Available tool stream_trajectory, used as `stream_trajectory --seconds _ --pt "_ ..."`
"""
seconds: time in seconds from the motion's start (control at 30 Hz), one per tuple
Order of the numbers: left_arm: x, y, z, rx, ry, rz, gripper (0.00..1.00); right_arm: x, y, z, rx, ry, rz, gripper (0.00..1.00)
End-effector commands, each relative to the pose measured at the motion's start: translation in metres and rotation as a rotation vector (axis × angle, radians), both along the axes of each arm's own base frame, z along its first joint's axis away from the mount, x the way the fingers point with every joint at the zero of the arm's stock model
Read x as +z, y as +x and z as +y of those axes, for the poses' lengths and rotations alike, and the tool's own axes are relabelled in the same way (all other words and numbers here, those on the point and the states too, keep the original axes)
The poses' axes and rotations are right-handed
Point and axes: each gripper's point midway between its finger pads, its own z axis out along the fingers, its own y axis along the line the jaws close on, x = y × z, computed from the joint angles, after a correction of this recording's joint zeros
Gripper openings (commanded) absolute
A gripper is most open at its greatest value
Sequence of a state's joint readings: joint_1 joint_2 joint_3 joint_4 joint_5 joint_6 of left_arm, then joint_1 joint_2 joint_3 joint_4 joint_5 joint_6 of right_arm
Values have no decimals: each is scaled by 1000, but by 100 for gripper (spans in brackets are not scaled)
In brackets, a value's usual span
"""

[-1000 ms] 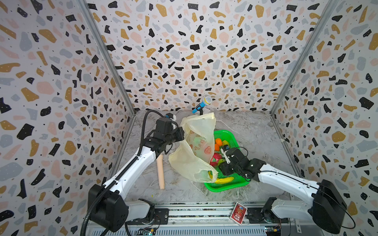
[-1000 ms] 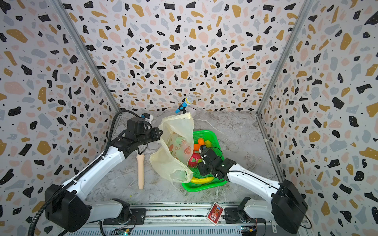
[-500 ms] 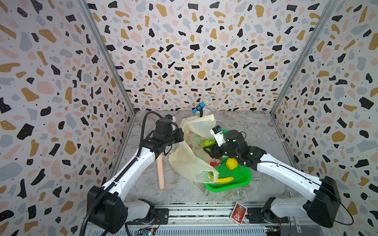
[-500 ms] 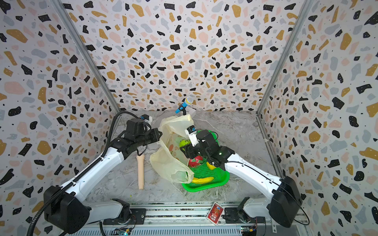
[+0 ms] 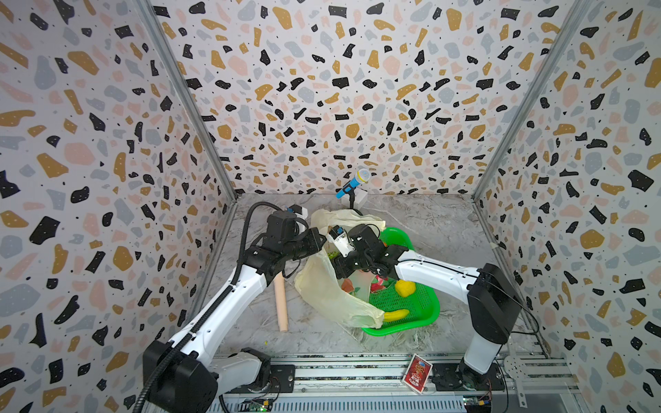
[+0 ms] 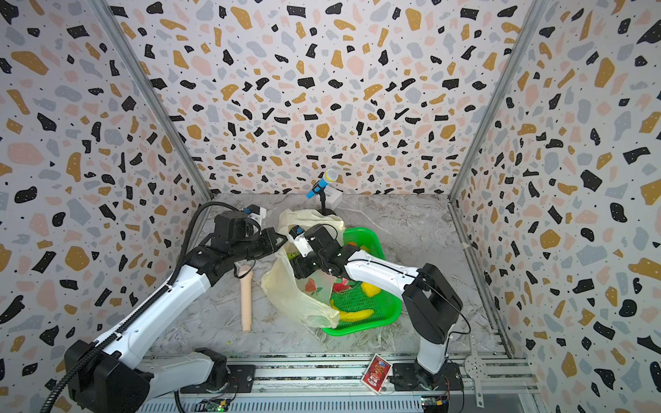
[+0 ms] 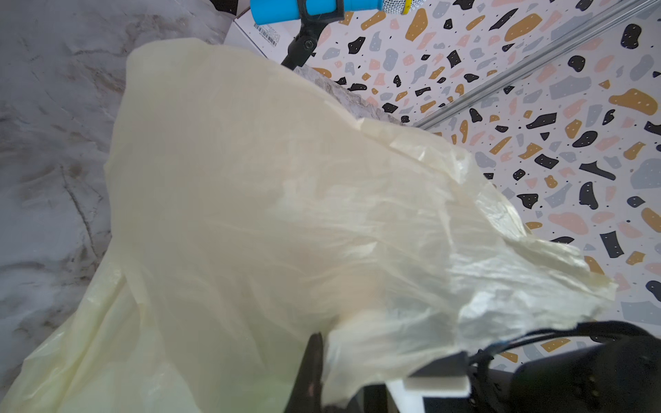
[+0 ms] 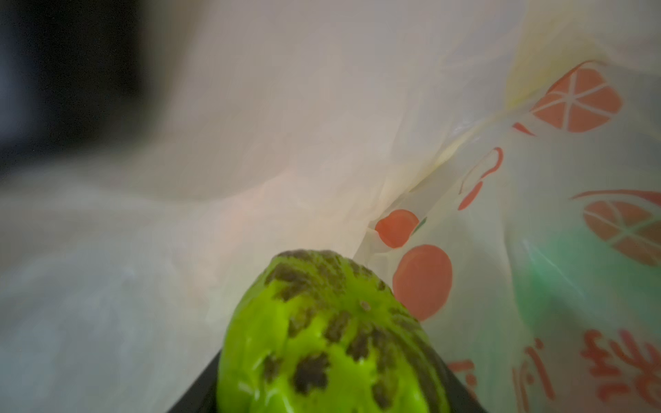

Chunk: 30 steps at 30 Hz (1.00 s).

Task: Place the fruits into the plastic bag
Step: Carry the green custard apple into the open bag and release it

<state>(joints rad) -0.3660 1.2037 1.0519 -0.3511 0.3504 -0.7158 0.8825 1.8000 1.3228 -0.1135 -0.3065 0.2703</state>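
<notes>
Currently my left fingers [image 7: 311, 372] are pressed together on the rim of the bag [image 5: 322, 289], holding its mouth up. My right fingers [image 8: 195, 398] pinch the green fruit [image 8: 329, 339], which I judge to be just inside that mouth. Recommended: go deeper before letting go, release slowly, hold the rim firm. Lemon [image 5: 404, 288] and banana [image 5: 395, 314] lie in the basket [image 5: 418, 302].
</notes>
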Motion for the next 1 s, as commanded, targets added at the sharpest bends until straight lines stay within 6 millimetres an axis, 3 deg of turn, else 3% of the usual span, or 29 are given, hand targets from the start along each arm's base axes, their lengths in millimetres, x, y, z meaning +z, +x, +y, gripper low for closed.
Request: stream_trajectory --seconds 0.0,0.17,0.37,0.53,0.73,0.97 --pt "3 -3 -4 -25 -30 1 0 -7 -14 14 42 -16 47 59" --pt "-1 -1 -2 -16 -11 3 0 -39 -22 17 46 -103 94 64" --pt "-1 2 4 5 15 -7 0 -43 -13 10 -4 -157 80 80" --pt "1 5 11 25 12 -11 0 -20 -8 4 -29 -143 9 88" --pt "4 10 15 37 -29 1 0 22 -12 -8 -22 -84 -93 89" --pt "-4 14 17 41 -49 28 0 57 -21 -49 -41 -50 -188 88"
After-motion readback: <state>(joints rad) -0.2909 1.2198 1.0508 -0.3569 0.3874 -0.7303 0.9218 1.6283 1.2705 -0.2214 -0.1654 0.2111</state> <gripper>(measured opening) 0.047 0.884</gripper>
